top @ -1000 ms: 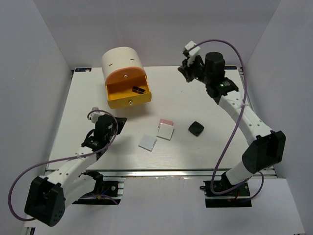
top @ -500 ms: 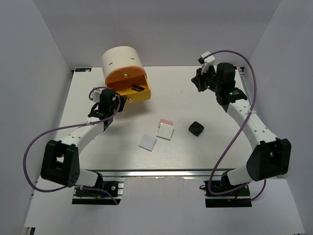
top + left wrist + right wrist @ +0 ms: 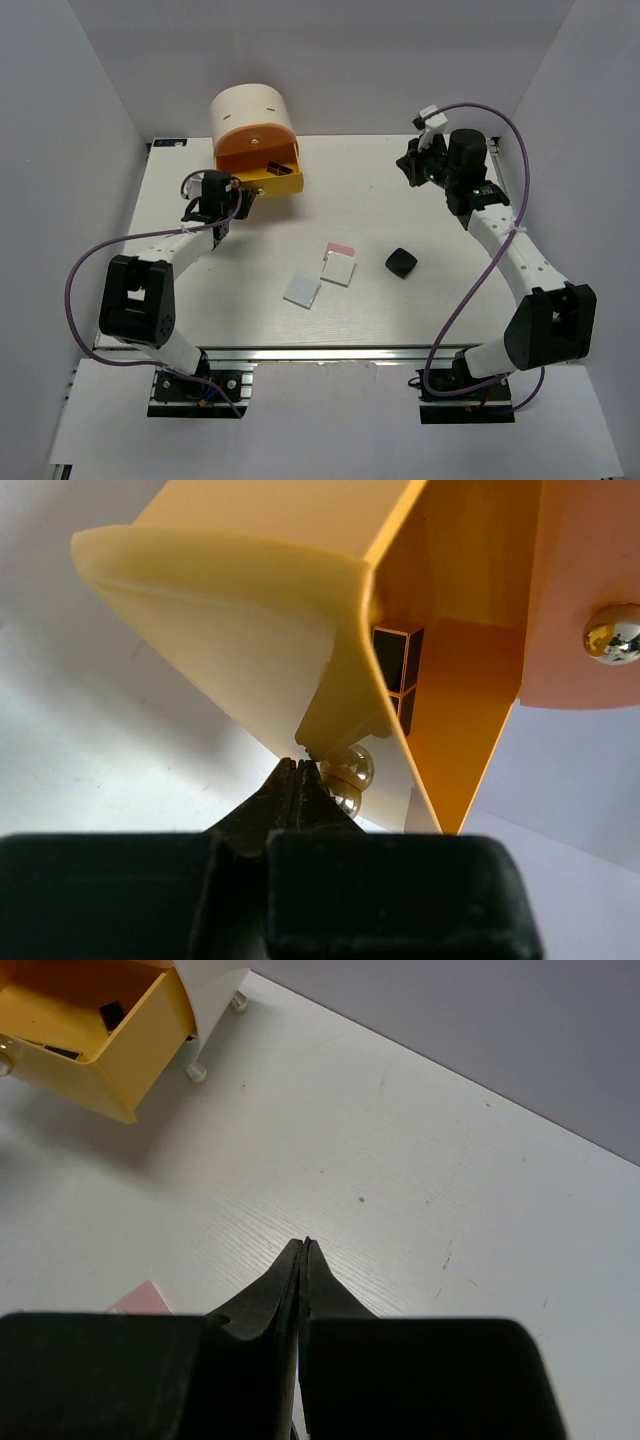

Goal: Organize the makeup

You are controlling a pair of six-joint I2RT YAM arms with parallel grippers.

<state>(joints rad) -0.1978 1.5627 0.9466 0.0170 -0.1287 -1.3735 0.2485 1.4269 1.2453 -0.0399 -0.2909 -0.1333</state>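
The cream cylinder organizer (image 3: 250, 108) stands at the back left with its lower orange drawer (image 3: 263, 166) partly open. A black-gold stick (image 3: 272, 168) lies in the drawer and also shows in the left wrist view (image 3: 396, 672). My left gripper (image 3: 238, 192) is shut and empty, its tips (image 3: 300, 765) against the drawer front's lower edge beside the gold knob (image 3: 349, 771). Two white squares (image 3: 302, 291) (image 3: 339, 270), a pink square (image 3: 341, 247) and a black compact (image 3: 401, 263) lie mid-table. My right gripper (image 3: 408, 168) is shut and empty above the back right (image 3: 305, 1245). No discs are in view.
The upper drawer front with its gold knob (image 3: 612, 633) is closed. In the right wrist view the open drawer (image 3: 95, 1035) is at the top left and the pink square's corner (image 3: 142, 1300) is at the lower left. White walls surround the table (image 3: 420, 310).
My left gripper moved up to the drawer front and the drawer slid back toward the cylinder. My right arm swung slightly to the right, then held still.
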